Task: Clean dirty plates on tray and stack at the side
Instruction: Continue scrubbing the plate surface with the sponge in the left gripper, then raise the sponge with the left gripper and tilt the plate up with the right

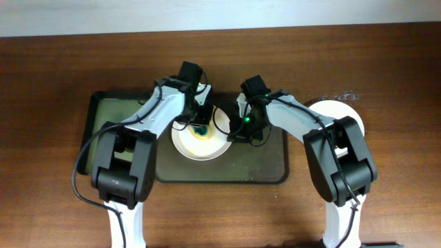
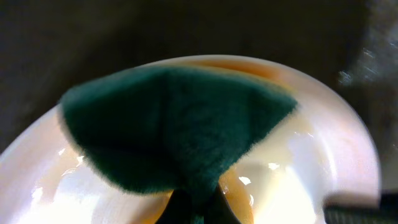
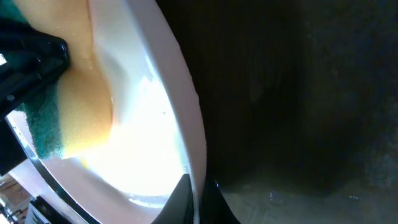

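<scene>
a robot lab bench rather than a real kitchen, set with dishwashing props. two black-and-white arms, the left arm (image 1: 162,107) and the right arm (image 1: 296,120), stand at the near edge of a dark wood-grain table (image 1: 41,207), with cables looped along them. the kitchen things are a dark tray (image 1: 265,169), a smeared plate (image 1: 200,150) in it, a green-and-yellow sponge (image 1: 200,129), and a second plate (image 1: 337,110) beside the tray. a plain pale strip (image 1: 220,14) runs along the table's far edge.
</scene>
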